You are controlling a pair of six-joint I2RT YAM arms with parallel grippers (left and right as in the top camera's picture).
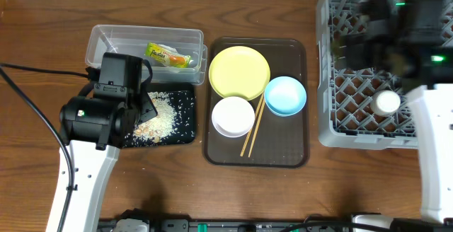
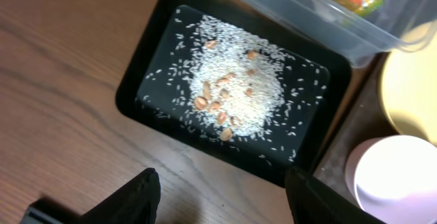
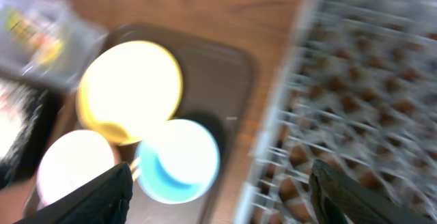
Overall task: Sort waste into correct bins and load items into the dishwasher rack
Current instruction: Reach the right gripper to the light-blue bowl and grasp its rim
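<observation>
Resting on the brown serving tray [image 1: 283, 147], beside the yellow plate [image 1: 239, 71]: light blue bowl [image 1: 285, 95]; rigid, light, likely slick (glossy finish); best pinched across its rim; right gripper [image 3: 222, 190] spread wide, empty; left gripper [image 2: 224, 186] partly open, empty, over black tray [image 2: 127, 98].

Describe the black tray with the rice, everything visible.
The black tray is shallow, rectangular, round-cornered, glossy like plastic, lying flat on the wooden table. A heap of whitish rice with a few brownish bits fills its middle, loose grains scattered to the rim. The clear tub sits close along one long edge; contact is unclear. The left gripper hovers above, jaws open, not touching.
</observation>
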